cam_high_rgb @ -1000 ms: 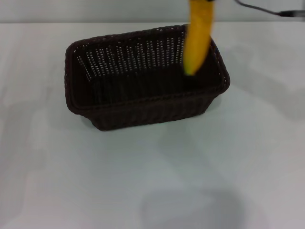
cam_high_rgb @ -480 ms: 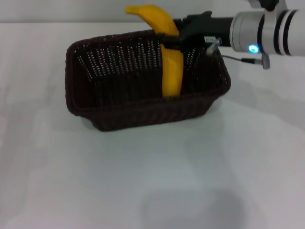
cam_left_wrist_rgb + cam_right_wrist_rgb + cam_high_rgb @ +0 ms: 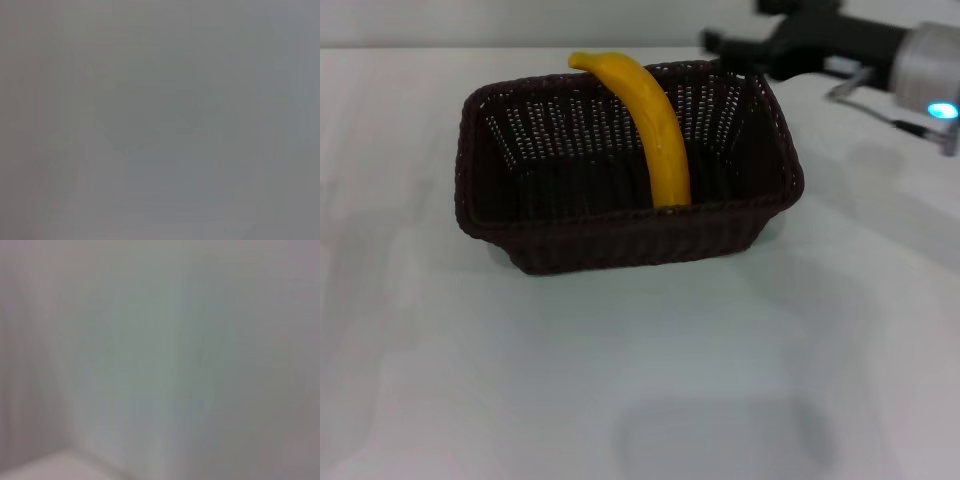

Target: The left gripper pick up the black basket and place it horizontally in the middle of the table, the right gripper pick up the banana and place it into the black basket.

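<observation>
The curved bright yellow banana leans inside the dark woven wicker basket mid-tabletop, so placing looks finished. My right pincer holds nothing, just beyond the far-right rim; spread unclear. Next: retreat clear.

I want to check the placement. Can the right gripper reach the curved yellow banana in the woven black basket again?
Probably yes. The curved yellow banana leans in the woven black basket, its top end sticking above the far rim. The right gripper is just beyond the basket's far right corner, and nothing stands between them.
</observation>
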Action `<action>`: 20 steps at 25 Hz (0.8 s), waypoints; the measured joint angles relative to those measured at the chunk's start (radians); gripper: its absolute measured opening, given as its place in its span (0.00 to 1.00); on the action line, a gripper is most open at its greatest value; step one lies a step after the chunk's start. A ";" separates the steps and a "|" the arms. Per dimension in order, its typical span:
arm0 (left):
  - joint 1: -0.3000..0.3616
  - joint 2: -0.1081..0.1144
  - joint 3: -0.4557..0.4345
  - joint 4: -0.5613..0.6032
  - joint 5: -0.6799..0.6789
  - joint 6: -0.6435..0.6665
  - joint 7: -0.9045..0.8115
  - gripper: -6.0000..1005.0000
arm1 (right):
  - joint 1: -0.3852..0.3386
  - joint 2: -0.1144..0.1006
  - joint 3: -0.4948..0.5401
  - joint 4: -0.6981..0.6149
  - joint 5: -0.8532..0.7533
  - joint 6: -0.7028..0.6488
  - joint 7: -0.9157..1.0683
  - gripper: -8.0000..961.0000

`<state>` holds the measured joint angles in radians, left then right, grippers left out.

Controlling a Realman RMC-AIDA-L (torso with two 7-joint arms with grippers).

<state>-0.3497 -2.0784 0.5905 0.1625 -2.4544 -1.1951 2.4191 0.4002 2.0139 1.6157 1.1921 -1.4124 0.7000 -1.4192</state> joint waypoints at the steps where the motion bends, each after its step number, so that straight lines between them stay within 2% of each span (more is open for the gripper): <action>1: 0.002 0.000 0.000 0.000 0.000 0.000 0.001 0.88 | -0.022 0.000 0.018 -0.009 0.072 0.007 -0.048 0.78; 3: 0.004 0.000 -0.002 0.000 -0.001 0.001 0.003 0.88 | -0.062 -0.002 0.068 -0.058 0.254 0.051 -0.174 0.85; 5: 0.006 0.000 -0.005 0.000 -0.003 0.001 0.004 0.88 | -0.078 -0.002 0.133 -0.167 0.459 0.152 -0.321 0.92; 6: 0.007 0.000 -0.005 0.000 -0.005 0.001 0.005 0.88 | -0.080 -0.001 0.173 -0.267 0.592 0.245 -0.435 0.92; 10: -0.003 0.000 -0.006 0.000 -0.006 0.014 0.005 0.88 | -0.078 -0.001 0.281 -0.564 0.890 0.510 -0.781 0.92; 12: -0.009 -0.001 -0.004 0.000 -0.006 0.025 0.006 0.88 | -0.085 0.001 0.319 -0.651 0.950 0.572 -0.932 0.91; 14: -0.009 -0.001 -0.005 0.000 -0.007 0.028 0.006 0.88 | -0.093 0.003 0.336 -0.699 0.964 0.573 -1.065 0.91; 17: -0.005 -0.002 -0.006 0.000 -0.008 0.028 0.013 0.88 | -0.096 0.003 0.344 -0.746 0.970 0.492 -1.180 0.91; 20: -0.013 -0.003 -0.004 -0.016 -0.008 0.023 0.046 0.88 | -0.097 0.003 0.354 -0.783 0.973 0.428 -1.205 0.91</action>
<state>-0.3628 -2.0815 0.5861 0.1464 -2.4623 -1.1720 2.4655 0.3034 2.0169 1.9699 0.4088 -0.4393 1.1280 -2.6244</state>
